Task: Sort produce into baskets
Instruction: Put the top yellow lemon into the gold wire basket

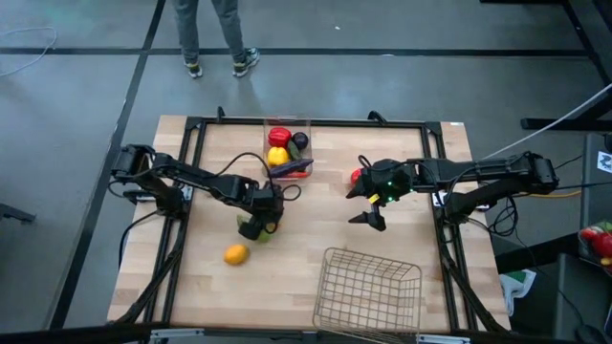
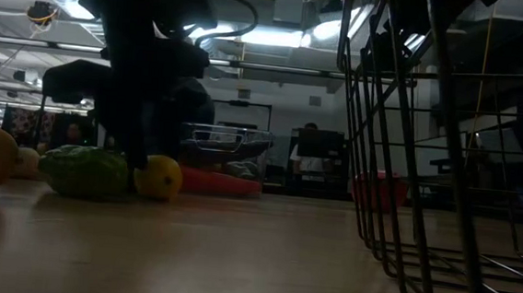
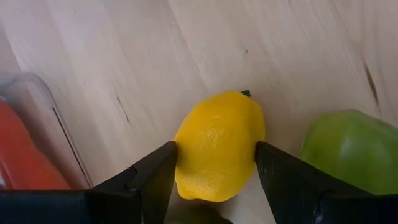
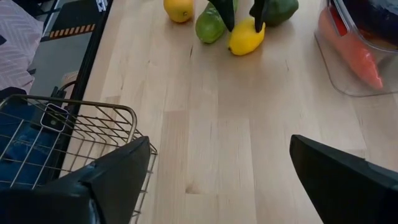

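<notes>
I am bracketing the small yellow toy lemon [image 3: 219, 144] with my left end effector [image 3: 214, 171], one finger on each flank, pressing or very nearly so; I cannot tell which. Its long axis is running roughly square to the line between my fingers, stem tip pointing away from me. A green pear-like fruit [image 3: 354, 149] is sitting just beside the lemon on the pale wooden tabletop [image 3: 186, 56]. The clear plastic rectangular bin [image 1: 287, 143] is lying near the lemon; the wire-mesh basket [image 1: 368, 287] is well apart from it. My right end effector [image 1: 373, 205] is hanging wide open, empty, beyond the lemon.
</notes>
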Action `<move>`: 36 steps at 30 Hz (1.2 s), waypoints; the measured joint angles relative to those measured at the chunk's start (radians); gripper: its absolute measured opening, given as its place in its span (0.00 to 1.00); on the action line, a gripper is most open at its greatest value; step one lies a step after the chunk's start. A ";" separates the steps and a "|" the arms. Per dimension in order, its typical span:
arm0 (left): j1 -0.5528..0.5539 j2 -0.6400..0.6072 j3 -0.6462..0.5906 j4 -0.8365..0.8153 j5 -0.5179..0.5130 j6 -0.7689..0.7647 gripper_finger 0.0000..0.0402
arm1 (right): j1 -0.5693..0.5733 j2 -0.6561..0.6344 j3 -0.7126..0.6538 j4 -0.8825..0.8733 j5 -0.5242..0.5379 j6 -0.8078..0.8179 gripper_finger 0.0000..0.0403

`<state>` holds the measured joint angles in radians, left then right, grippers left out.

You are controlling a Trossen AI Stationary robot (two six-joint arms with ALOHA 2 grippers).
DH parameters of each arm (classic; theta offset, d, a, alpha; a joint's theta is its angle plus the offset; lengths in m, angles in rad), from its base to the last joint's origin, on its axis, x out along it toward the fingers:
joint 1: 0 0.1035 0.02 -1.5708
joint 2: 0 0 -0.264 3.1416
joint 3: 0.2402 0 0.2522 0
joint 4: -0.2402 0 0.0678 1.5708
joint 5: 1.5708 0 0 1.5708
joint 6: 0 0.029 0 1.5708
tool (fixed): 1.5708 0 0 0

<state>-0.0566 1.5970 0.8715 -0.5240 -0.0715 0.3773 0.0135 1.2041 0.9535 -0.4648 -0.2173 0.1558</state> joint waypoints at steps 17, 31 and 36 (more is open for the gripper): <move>0.000 0.001 -0.002 0.016 -0.002 -0.257 0.40 | 0.000 0.000 0.000 0.000 0.000 0.000 0.95; 0.000 -0.064 -0.008 0.064 0.011 -0.313 0.38 | 0.000 0.000 0.000 0.000 0.000 -0.003 0.95; 0.000 -0.065 -0.007 0.066 0.010 -0.349 0.38 | 0.000 0.000 0.000 0.000 0.000 -0.003 0.95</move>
<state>-0.0566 1.5320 0.8642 -0.4576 -0.0620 0.0278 0.0135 1.2041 0.9539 -0.4648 -0.2173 0.1528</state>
